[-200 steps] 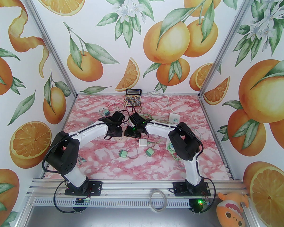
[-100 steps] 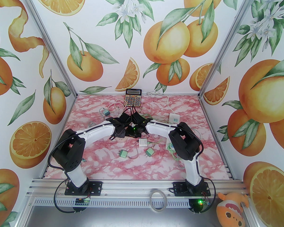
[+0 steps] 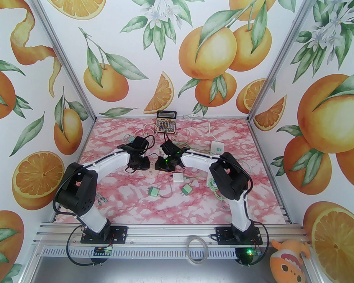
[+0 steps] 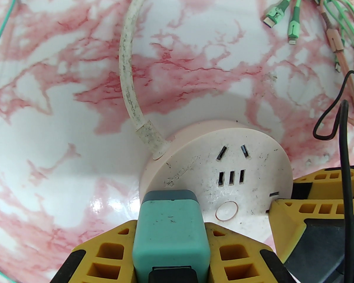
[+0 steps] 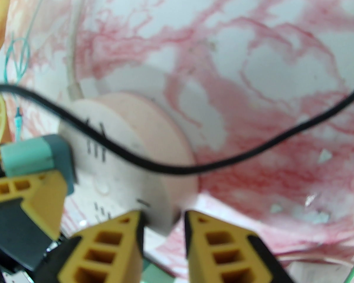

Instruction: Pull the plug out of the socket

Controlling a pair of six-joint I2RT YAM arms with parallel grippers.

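I find the left fingers (image 4: 106, 252) clamped on the teal plug (image 4: 169, 231), apparently seated at seven o'clock on the round socket (image 4: 247, 164). At four o'clock the right fingers (image 5: 112, 246) pinch its rim, evidently bracing it against the pull.

My left gripper (image 4: 169, 225) clamps the teal plug (image 4: 171, 240) between its fingers (image 4: 106, 252), round pink socket (image 4: 247, 169) just ahead of them
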